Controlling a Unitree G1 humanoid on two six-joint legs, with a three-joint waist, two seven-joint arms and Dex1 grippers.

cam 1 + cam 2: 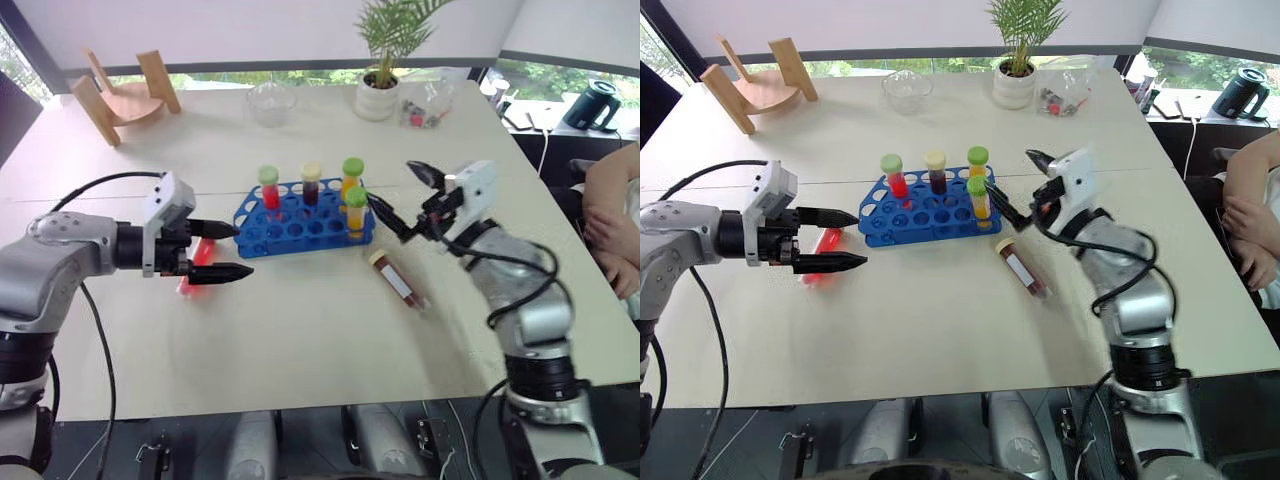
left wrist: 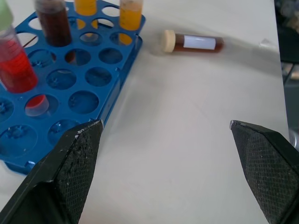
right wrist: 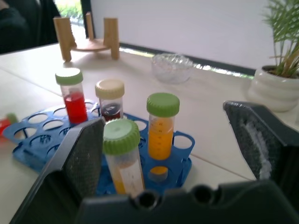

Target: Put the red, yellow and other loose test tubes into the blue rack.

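Standing in the blue rack [image 1: 305, 222] are four capped tubes: a red tube [image 1: 270, 188] with a green cap, a dark tube [image 1: 311, 184] with a cream cap, and two orange tubes [image 1: 352, 180] with green caps, one behind the other at the rack's right end. The rack is set near the middle of the table [image 1: 300, 330].

Two tubes are left loose. A brown tube [image 1: 398, 280] with a cream cap and a white label is laid flat on the table, just right of the rack and apart from it. A red tube [image 1: 195, 265] is laid flat left of the rack, partly hidden behind the left gripper.

The left gripper [image 1: 228, 251] is held left of the rack, pointed toward it, with its fingers spread wide and nothing between them. In the left wrist view, bare table is seen between the fingertips [image 2: 84, 144].

The right gripper [image 1: 400, 200] is held just right of the rack, near the front orange tube [image 3: 122, 158]. Its fingers are spread wide and nothing is gripped; the front orange tube is seen beside one finger [image 3: 84, 158] in the right wrist view.

At the far edge of the table are placed a wooden stand [image 1: 125, 95], a glass bowl [image 1: 271, 102] and a potted plant [image 1: 380, 80]. A person's arm [image 1: 612, 215] is seen at the right edge.
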